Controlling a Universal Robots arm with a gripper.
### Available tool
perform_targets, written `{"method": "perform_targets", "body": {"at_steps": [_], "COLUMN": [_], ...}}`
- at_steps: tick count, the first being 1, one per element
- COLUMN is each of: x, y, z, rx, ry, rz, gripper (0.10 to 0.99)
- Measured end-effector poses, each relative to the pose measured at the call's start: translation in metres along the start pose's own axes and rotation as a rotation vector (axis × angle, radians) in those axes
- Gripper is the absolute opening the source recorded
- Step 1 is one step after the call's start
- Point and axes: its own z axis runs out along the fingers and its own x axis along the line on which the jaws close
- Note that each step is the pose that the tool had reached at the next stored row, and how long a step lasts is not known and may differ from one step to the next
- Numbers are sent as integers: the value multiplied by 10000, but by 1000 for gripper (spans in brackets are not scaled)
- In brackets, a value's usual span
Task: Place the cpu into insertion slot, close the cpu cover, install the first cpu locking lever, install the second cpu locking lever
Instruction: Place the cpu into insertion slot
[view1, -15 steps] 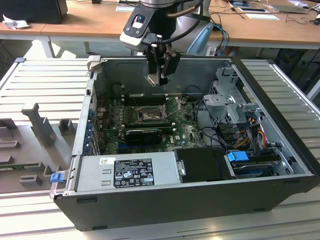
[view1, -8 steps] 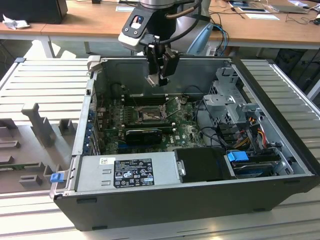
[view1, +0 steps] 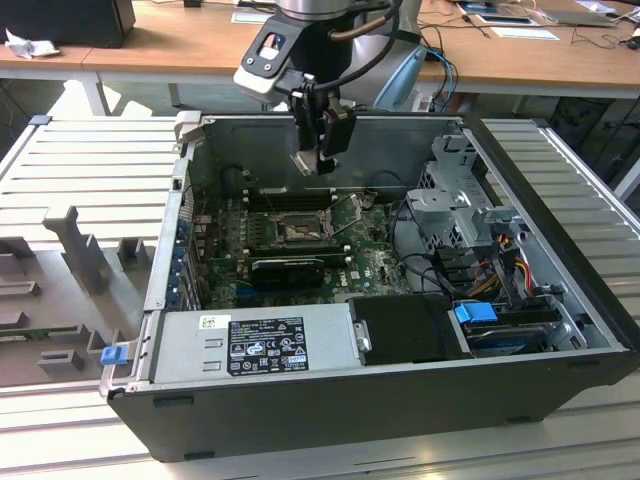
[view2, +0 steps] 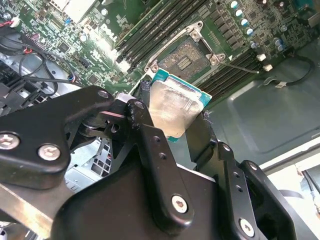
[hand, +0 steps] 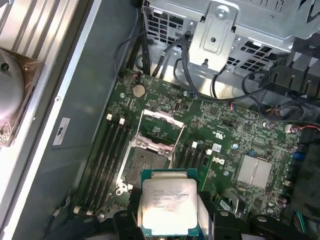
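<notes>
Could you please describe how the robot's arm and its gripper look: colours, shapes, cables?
The arm ends in a rounded grey metal wrist, with a grey-and-black module under it and a black cable looping beside it. The gripper is matte black. It has two flat fingers on hinged link bars, fastened with silver screws.

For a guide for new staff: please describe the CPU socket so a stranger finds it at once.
Inside the computer case lies a green motherboard. Between two banks of memory slots sits the insertion slot. It alone is square with a metallic centre; its neighbours are long and narrow.
</notes>
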Motion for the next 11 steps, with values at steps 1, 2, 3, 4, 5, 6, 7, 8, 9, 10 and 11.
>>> {"method": "perform_targets", "body": {"at_steps": [1,2,3,4,5,6,7,8,9,10,11], "x": [0,0,0,0,0,0,0,0,0,0,0], "y": [0,-1,-1,-1,-2,-2,-2,-2,-2,-3,-3], "z": [2,6,10,13,16,21,23,25,27,29,32], "rx": [-1,-3,-3,-5,-5,-7,-7,-8,-8,-9,-9], "ry": [-3,-9,-17,-23,-28,-35,-38,-41,-45,-48,-51], "rz": [42,118,210,281,346,427,461,494,537,571,614], "gripper": [529,529,529,529,529,529,529,529,529,529,529]}}
